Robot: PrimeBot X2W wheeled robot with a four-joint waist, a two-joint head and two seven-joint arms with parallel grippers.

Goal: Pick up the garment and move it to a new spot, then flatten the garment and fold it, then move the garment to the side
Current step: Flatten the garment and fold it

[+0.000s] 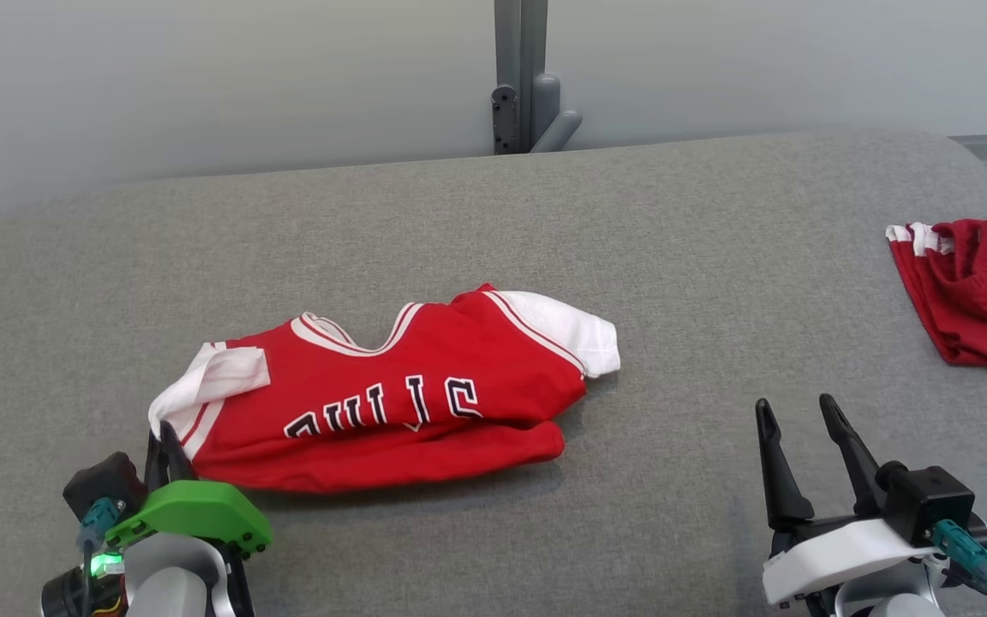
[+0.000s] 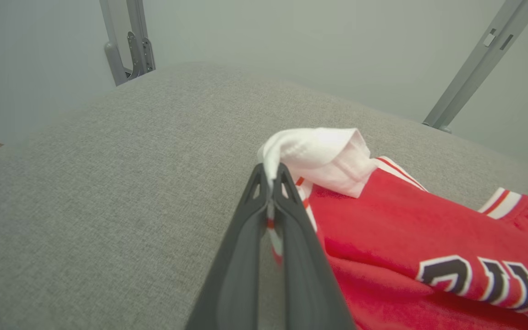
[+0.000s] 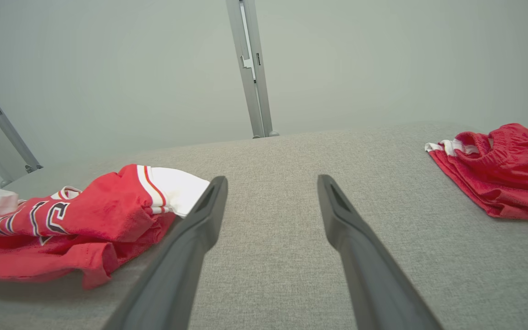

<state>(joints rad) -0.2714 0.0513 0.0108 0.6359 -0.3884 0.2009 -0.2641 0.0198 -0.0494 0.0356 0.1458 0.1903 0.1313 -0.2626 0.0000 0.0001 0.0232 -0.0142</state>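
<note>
stage: judged early, grasp made, no lift yet | jersey: crumpled, hem doubled under, left-centre of table | left hand: clamped on white sleeve edge | right hand: spread, empty, apart from jersey | remaining: move, flatten, fold, set aside

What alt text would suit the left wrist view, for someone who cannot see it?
The left gripper is shut on the white sleeve of a red jersey with dark, white-edged lettering, lying on a grey padded surface. Grey metal posts stand behind, against a pale wall.
</note>
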